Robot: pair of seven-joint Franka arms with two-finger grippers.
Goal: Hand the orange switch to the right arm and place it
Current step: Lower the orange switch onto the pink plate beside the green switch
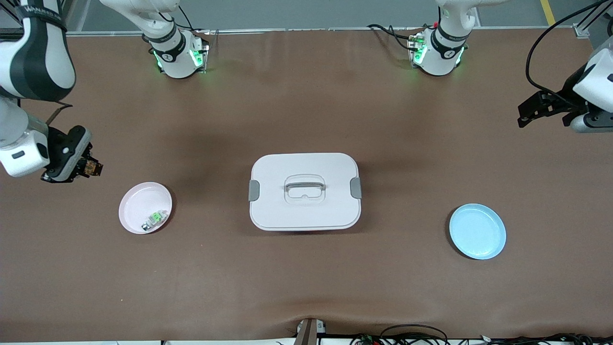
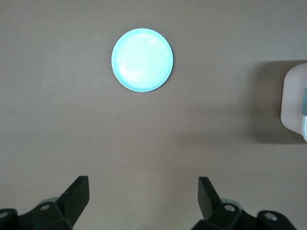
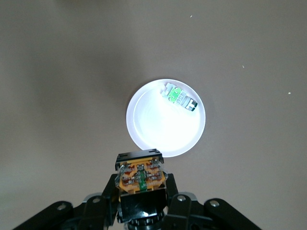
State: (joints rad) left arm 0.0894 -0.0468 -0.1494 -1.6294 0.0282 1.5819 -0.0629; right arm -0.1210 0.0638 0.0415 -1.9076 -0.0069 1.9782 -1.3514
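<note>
I see the right gripper [image 1: 88, 165] clenched on the orange switch [image 1: 91, 167], held in the air over bare table at the right arm's end, close to the table's edge there. In the right wrist view the orange switch [image 3: 142, 175] sits between the fingers with its orange face and small metal contacts turned up toward the camera. From the pink plate [image 1: 136, 203], the held switch shows at about ten o'clock in the front view, just clear of the rim.

The pink plate carries the clear switch with the green middle [image 1: 154, 219], which lies against the rim on the side nearer the front camera. The rest of the plate's floor [image 3: 158, 129] is bare.

The white lidded box [image 1: 304, 190] stands at the table's middle, handle on top and grey clasps at both short ends. I count wide brown table between it and each plate.

The left gripper [image 1: 536, 111] hangs released over the left arm's end of the table, waiting. Its two fingertips [image 2: 79, 189] stand wide apart with nothing between them. The blue plate [image 1: 477, 231] lies at about seven o'clock from that gripper in the front view, with open table all round it [image 2: 142, 60].
</note>
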